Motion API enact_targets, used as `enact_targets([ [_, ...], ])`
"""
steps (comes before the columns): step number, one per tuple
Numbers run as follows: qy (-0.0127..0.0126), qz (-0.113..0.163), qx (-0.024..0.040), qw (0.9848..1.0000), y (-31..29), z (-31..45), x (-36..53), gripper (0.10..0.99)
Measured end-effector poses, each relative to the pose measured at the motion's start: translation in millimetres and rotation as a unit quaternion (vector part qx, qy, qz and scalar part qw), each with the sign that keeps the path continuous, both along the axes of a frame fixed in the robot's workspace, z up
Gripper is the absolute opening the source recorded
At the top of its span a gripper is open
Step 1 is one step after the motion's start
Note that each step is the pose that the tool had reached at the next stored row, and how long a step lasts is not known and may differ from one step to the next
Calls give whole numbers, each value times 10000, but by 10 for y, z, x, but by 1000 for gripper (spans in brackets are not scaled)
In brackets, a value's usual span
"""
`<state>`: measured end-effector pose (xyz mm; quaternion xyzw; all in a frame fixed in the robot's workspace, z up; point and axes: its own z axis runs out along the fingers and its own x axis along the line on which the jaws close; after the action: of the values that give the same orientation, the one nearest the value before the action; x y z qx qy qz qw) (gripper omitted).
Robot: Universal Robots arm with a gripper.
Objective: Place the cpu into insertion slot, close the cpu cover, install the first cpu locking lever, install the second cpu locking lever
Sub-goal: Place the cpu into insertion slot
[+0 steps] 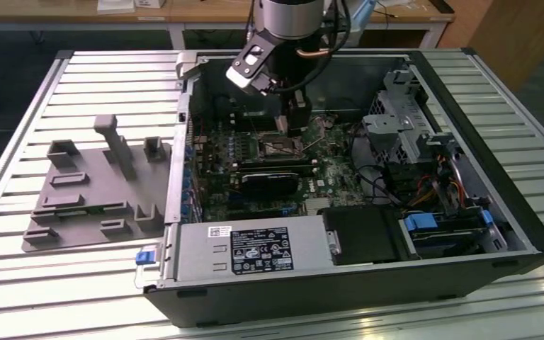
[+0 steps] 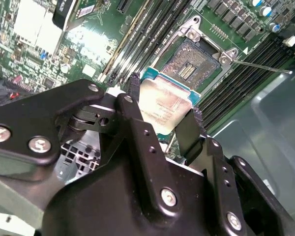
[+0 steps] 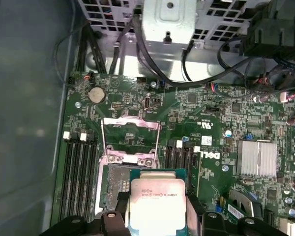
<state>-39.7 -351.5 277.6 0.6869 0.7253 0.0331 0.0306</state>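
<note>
My gripper (image 2: 164, 101) is shut on the cpu (image 2: 163, 107), a flat square chip with a silver-grey top and a green edge, clamped between two black fingers (image 2: 134, 87). The cpu (image 3: 156, 202) hangs just above the insertion slot (image 3: 117, 183), partly covering it and apart from it. In the second wrist view the insertion slot (image 2: 191, 60) lies bare with its dark contact field showing. The cpu cover (image 3: 131, 124) stands swung up behind the socket, and thin lever rods (image 3: 104, 140) are released. In the exterior view the gripper (image 1: 296, 122) reaches into the case over the insertion slot (image 1: 280, 147).
The open computer case (image 1: 499, 234) lies on a slatted table (image 1: 83, 78). Memory slots (image 3: 79, 172) flank the socket. A black card (image 1: 270, 180), a power supply (image 1: 253, 251) and a drive cage (image 1: 399, 127) crowd the case. A grey fixture (image 1: 93, 191) sits at the exterior view's left.
</note>
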Motion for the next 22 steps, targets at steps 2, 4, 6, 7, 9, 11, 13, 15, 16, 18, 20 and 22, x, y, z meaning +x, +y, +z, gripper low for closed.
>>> enact_targets([
  [2, 0, -128, 0, 9999, 0, -15, 0, 537],
  [4, 1, -223, 0, 9998, 6, -33, -1, 537],
  [6, 0, -243, -1, 9997, 23, -51, 0, 537],
  [7, 0, -248, -1, 9997, 35, -62, 0, 537],
  [9, 0, -259, -2, 9997, 64, -87, 0, 537],
  [11, 0, -274, -2, 9996, 90, -110, 0, 537],
  [13, 0, -285, 0, 9996, 109, -134, 0, 537],
  [15, -11, -290, -1, 9996, 110, -147, 0, 537],
  [16, -23, -293, -1, 9996, 110, -154, 0, 537],
  [18, -55, -297, 0, 9995, 110, -171, -1, 537],
  [20, -80, -300, 1, 9995, 114, -195, -3, 537],
  [22, -86, -302, 1, 9995, 122, -226, -5, 537],
])
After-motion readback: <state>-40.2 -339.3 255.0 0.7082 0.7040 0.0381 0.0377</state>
